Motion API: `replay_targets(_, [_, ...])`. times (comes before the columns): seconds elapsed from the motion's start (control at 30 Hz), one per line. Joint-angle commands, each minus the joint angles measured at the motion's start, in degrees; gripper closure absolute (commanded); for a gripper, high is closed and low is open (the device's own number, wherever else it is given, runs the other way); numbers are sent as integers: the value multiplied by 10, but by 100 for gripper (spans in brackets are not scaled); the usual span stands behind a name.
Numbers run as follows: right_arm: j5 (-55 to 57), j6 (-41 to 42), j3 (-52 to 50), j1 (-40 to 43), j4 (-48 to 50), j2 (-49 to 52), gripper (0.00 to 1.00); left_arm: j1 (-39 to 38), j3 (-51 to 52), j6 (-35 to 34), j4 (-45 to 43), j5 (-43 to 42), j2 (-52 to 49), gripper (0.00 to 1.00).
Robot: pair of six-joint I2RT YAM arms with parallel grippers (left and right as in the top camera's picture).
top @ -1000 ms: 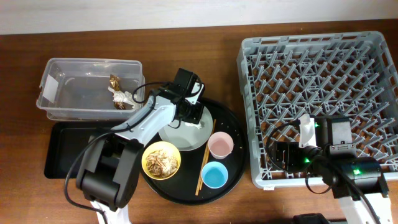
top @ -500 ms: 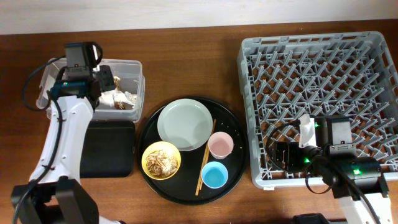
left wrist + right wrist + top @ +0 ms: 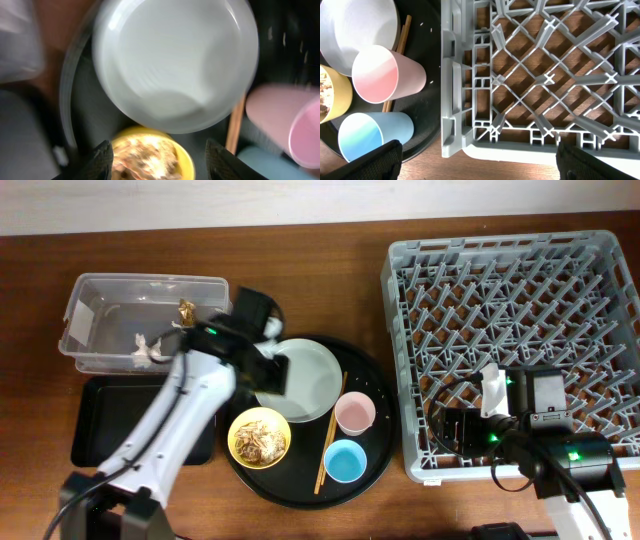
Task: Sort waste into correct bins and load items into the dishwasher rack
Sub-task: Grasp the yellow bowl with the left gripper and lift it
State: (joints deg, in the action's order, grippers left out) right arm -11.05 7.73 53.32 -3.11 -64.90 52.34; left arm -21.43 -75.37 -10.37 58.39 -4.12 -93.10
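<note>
- The left fingers (image 3: 102, 160) have swung from the clear tub (image 3: 72, 315) to above the plate (image 3: 312, 380); they are spread apart and empty.
- The plate is pale grey-green, round and smooth, and lies on the round black tray (image 3: 378, 450).
- The right fingers (image 3: 385, 162) are apart above the rack (image 3: 452, 90).

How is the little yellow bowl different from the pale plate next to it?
The yellow bowl is smaller and deeper; the plate is wider and shallow. The bowl is bright yellow, the plate pale grey-green. The bowl holds brownish food scraps; the plate looks bare. Both are round and sit on the round black tray.
</note>
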Motion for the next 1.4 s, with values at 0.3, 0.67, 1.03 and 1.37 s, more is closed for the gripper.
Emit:
replay_targets(0.3, [5,3,11,-3,-8,-2,1,-82,208,-100,-106,-7,8,58])
replay_targets(0.67, [5,3,11,-3,-12,-2,1,-113,219,-100,-130,-4,8,79])
replay_targets(1.03, [5,3,11,-3,-19,-2,1,-170,212,-100,-116,69,18,100])
replay_targets(1.37, [5,3,11,-3,-21,-2,1,74,163,16,-86,-25,172,100])
